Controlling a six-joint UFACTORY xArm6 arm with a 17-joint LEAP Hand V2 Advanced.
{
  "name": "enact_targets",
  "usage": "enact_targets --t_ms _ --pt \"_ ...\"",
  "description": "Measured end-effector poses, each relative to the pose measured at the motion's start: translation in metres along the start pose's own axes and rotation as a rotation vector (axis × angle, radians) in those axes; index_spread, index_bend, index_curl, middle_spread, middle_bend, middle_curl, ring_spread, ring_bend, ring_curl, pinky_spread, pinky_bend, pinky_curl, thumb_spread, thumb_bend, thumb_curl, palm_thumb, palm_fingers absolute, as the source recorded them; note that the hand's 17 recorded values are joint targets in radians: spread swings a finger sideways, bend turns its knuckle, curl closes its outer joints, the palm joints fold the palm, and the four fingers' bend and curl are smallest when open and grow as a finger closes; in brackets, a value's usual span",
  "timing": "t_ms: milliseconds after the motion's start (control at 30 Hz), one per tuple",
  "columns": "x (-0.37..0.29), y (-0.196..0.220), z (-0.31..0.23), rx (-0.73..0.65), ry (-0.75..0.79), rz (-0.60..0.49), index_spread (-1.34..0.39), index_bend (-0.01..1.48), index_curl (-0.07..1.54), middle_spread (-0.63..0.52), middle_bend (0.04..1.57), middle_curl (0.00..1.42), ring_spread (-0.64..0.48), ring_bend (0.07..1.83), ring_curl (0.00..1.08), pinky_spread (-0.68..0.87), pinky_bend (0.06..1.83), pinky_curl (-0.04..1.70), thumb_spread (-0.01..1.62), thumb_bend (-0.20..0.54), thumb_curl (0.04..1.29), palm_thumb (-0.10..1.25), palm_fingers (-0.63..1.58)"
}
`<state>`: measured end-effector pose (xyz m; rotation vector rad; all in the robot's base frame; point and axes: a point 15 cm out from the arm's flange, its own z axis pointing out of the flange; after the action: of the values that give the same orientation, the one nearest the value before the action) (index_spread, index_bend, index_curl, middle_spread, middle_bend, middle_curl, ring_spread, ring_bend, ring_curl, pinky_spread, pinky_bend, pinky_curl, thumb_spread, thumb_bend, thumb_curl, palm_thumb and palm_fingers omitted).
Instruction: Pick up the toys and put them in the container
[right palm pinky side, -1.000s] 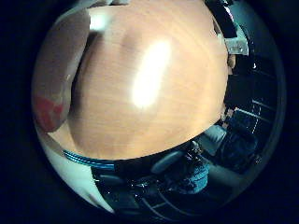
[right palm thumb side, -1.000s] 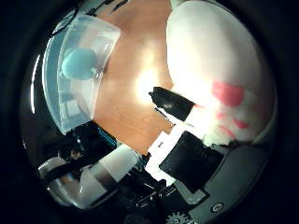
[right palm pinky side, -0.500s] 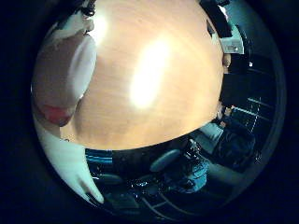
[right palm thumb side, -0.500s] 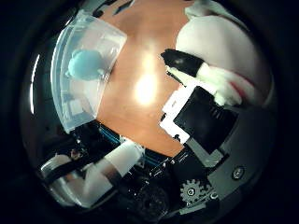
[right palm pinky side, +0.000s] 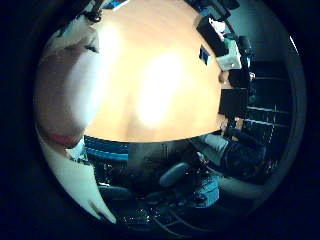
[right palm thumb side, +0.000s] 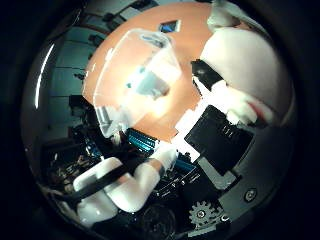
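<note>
We can read no text, label, number or sign anywhere in either palm view. The white plush toy (right palm thumb side: 250, 65) pressed against the fingers (right palm thumb side: 220, 85) bears only a pink patch, no lettering. The clear container (right palm thumb side: 135, 85) lying beyond the fingertips on the wooden table (right palm pinky side: 165, 75) carries no legible label. The dark boxes (right palm pinky side: 215, 30) at the table's far edge, well away from the fingers, are too small for us to make out any print.

Glare-lit wooden table (right palm pinky side: 165, 55); dark room beyond, perhaps office chairs (right palm pinky side: 172, 175).
</note>
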<state>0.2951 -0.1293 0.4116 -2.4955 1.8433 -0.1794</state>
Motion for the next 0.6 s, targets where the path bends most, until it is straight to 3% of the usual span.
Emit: enact_targets --t_ms 367,600 --pt "-0.091 -0.055 -0.11 0.17 -0.022 -0.073 -0.33 0.96 1.04 -0.23 1.21 1.04 -0.25 1.39 0.76 -0.2 1.4 0.74 0.83 -0.017 0.76 1.01 0.94" --pt "-0.144 -0.07 -0.145 0.237 -0.046 -0.142 -0.32 0.96 1.05 -0.24 1.2 1.05 -0.26 1.38 0.77 -0.21 1.37 0.79 0.81 -0.019 0.77 1.01 0.95"
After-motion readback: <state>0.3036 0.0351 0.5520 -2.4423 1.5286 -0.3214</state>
